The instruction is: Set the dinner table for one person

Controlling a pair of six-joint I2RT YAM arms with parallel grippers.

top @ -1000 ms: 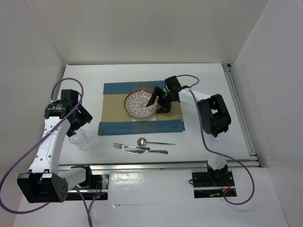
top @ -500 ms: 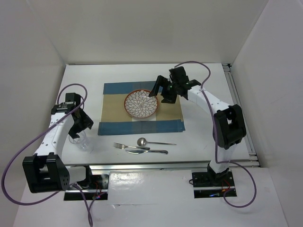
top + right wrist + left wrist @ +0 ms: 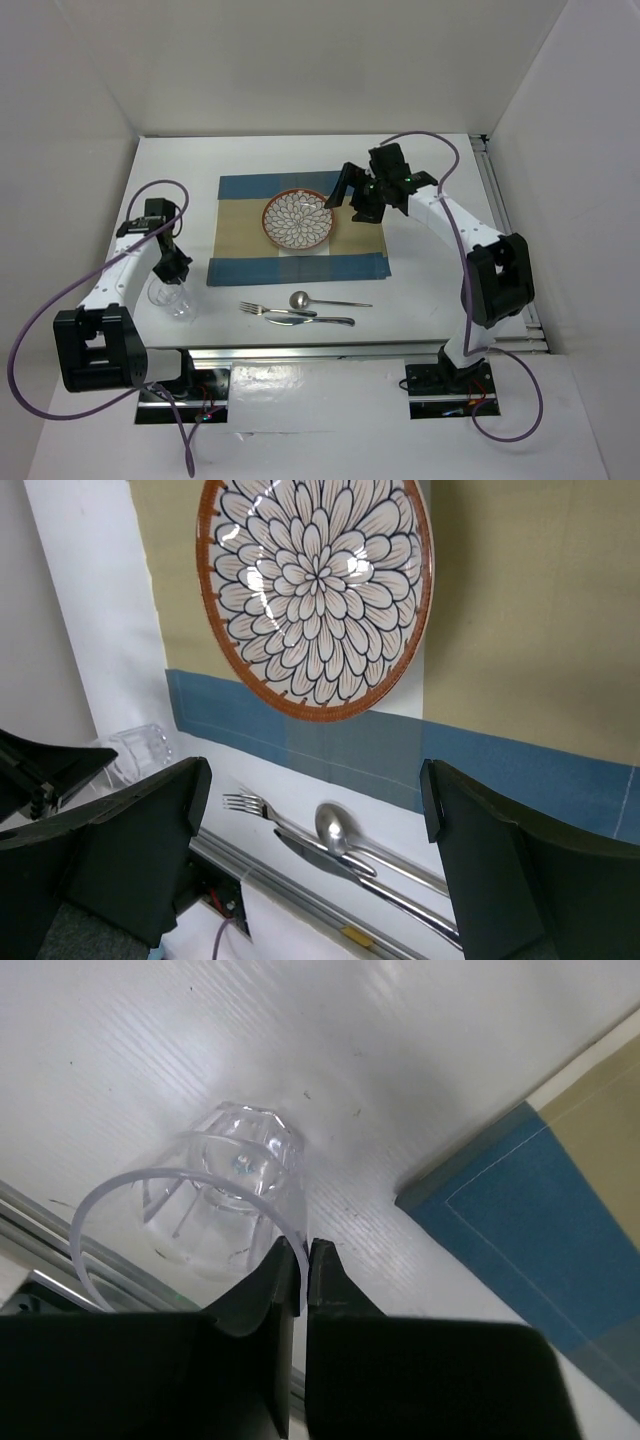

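Observation:
A clear glass (image 3: 235, 1165) stands upright on the white dinner table (image 3: 430, 290), left of the blue-and-tan placemat (image 3: 250, 240). My left gripper (image 3: 303, 1252) is shut on the glass rim, one finger inside and one outside; from above it (image 3: 172, 270) sits over the glass (image 3: 172, 300). A flower-patterned plate (image 3: 297, 219) with an orange rim lies on the placemat. My right gripper (image 3: 352, 198) hovers open just right of the plate, holding nothing. In the right wrist view the plate (image 3: 315, 590) lies beyond the wide-open right gripper (image 3: 314, 772).
A fork (image 3: 262, 309), a spoon (image 3: 303, 299) and a knife (image 3: 310, 320) lie bunched together on the table in front of the placemat, near the front aluminium rail (image 3: 350, 347). White walls enclose the table on three sides.
My left gripper came down onto the glass rim and shut on it. My right arm rose and drew back to the right of the plate, staying open.

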